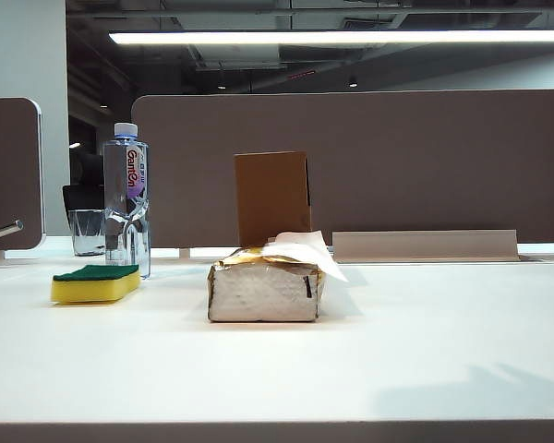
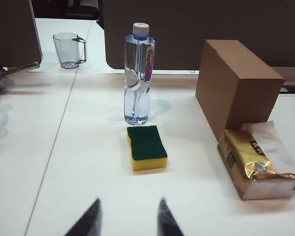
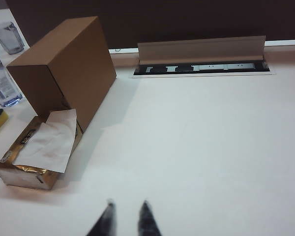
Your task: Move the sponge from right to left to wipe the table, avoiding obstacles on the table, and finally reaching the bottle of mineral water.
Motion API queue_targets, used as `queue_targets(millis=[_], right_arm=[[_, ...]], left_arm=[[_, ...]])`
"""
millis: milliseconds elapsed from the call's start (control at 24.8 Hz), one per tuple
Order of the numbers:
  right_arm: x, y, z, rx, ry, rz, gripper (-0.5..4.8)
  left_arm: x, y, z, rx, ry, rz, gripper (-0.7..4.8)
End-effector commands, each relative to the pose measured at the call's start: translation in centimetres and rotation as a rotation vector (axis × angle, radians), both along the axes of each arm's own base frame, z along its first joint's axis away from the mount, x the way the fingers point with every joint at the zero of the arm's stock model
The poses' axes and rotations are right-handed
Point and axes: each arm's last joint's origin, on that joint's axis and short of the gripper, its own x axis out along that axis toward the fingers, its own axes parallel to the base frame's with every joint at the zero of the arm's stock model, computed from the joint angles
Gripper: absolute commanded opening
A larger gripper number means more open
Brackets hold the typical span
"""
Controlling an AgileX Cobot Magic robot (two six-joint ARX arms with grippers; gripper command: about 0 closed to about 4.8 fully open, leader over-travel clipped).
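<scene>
The yellow sponge (image 1: 95,283), green side up, lies flat on the white table (image 1: 443,351) at the left, just in front of the bottle of mineral water (image 1: 126,198). In the left wrist view the sponge (image 2: 146,146) sits close before the bottle (image 2: 138,73), and my left gripper (image 2: 130,202) hangs open and empty well short of it. The obstacles stand mid-table: a tissue pack (image 1: 263,291) and behind it a brown box (image 1: 272,196). My right gripper (image 3: 128,202) is open with a narrow gap and nothing in it, over bare table beside the tissue pack (image 3: 34,157) and box (image 3: 64,69). Neither gripper shows in the exterior view.
A clear glass (image 1: 88,231) stands behind the bottle. A raised cable-tray flap (image 1: 425,245) runs along the back right edge below the brown partition. A metal rod (image 2: 14,71) pokes in at the far left.
</scene>
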Motion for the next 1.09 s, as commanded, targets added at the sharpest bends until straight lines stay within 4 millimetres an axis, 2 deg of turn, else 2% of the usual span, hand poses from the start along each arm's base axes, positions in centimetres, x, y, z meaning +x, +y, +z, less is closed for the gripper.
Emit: queue_targets(millis=[40, 161, 242, 604, 684, 886, 1087], right_arm=[[0.4, 0.1, -0.1, 0.012, -0.035, -0.002, 0.42], [0.6, 0.1, -0.4, 0.012, -0.037, -0.005, 0.38], [1.0, 0.1, -0.7, 0.015, -0.061, -0.005, -0.04], [3.1, 0.3, -3.6, 0.025, -0.120, -0.006, -0.06], [3.7, 0.4, -4.8, 0.026, -0.131, -0.005, -0.06], [4.4, 0.5, -6.7, 0.034, -0.130, -0.007, -0.06], [4.7, 0.4, -7.4, 0.035, -0.162, -0.050, -0.06]], left_arm=[[0.7, 0.0, -0.4, -0.020, -0.052, 0.013, 1.19], [1.3, 0.1, -0.9, -0.019, -0.060, 0.022, 1.19], [1.9, 0.1, -1.5, -0.018, -0.076, 0.022, 1.19], [3.8, 0.1, -3.4, -0.016, -0.148, 0.023, 0.84], [4.3, 0.1, -4.2, -0.015, -0.140, 0.034, 0.81], [4.9, 0.1, -5.6, -0.010, -0.112, 0.046, 0.49], [5.5, 0.1, -6.6, -0.011, -0.134, 0.046, 0.47]])
